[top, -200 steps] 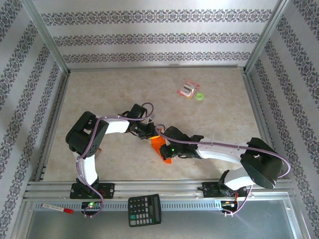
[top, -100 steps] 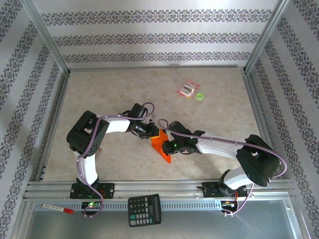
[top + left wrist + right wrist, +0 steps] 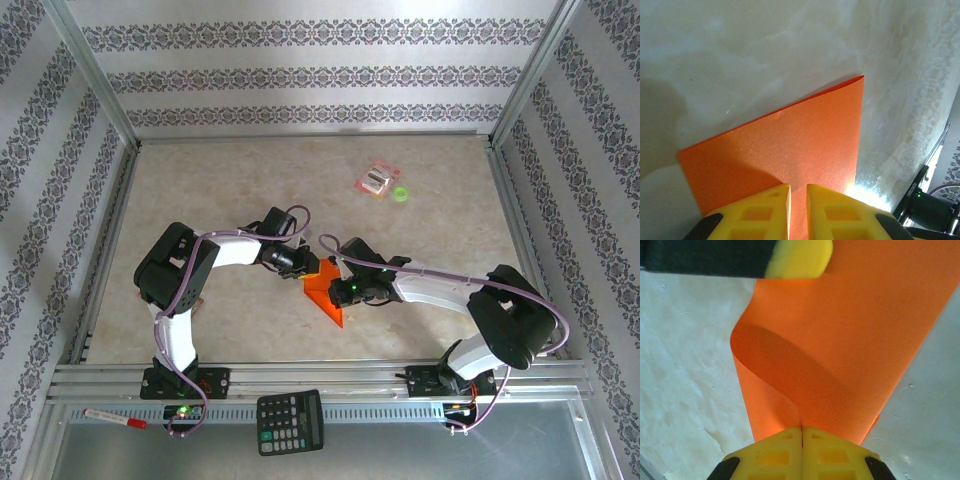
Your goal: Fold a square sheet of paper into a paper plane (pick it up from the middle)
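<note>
Item: square sheet of paper (image 3: 865, 330), flap curled; right gripper (image 3: 801, 435) pinched shut on it, left gripper (image 3: 797, 199) near-closed, grip unclear; risk: uneven pull could skew the crease or tear it.

The top view comes from a fixed camera high above and behind both arms. It looks down and forward across the whole bench (image 3: 230, 190), with the arm bases (image 3: 185, 382) along its bottom edge and the patterned back wall (image 3: 320, 80) at the top.

The left wrist view looks past the left claw (image 3: 798, 202) onto the bench surface from very near. The right wrist view sits equally near and looks past the right claw (image 3: 801, 440).

All three views share the orange square sheet of paper (image 3: 790, 145) at mid-bench. The right wrist view also catches one yellow fingertip (image 3: 797, 260) of the left claw at its top edge.
</note>
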Controlling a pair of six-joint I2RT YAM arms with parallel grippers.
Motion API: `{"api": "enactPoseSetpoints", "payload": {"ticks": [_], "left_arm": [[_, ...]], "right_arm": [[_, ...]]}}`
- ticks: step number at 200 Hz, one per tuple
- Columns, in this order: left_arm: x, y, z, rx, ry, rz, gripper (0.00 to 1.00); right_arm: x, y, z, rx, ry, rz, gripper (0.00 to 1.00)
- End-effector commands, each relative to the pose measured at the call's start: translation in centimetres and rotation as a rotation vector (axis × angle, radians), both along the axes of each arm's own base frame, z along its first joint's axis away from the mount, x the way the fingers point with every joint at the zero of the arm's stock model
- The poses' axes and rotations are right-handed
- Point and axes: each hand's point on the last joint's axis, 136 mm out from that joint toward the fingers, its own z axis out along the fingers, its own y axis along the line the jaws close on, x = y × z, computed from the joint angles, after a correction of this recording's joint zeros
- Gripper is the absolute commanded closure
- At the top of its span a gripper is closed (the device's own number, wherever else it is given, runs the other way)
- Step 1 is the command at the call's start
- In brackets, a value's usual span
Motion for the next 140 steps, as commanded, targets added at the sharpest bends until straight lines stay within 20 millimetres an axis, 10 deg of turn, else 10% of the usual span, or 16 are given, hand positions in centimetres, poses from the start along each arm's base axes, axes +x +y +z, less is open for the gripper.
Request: {"api": "enactPoseSetpoints", "payload": {"ticks": [1, 140], "left_arm": [[-1.2, 0.9, -2.2, 0.076, 0.047, -0.018, 0.83], [-1.2, 1.0, -2.0, 0.084, 0.038, -0.02, 0.83]], "right_arm": [[0.2, 0.0, 0.0, -0.014, 0.001, 0.019, 0.97], [1.1, -0.5, -1.2, -0.081, 0.01, 0.015, 0.97]]}}
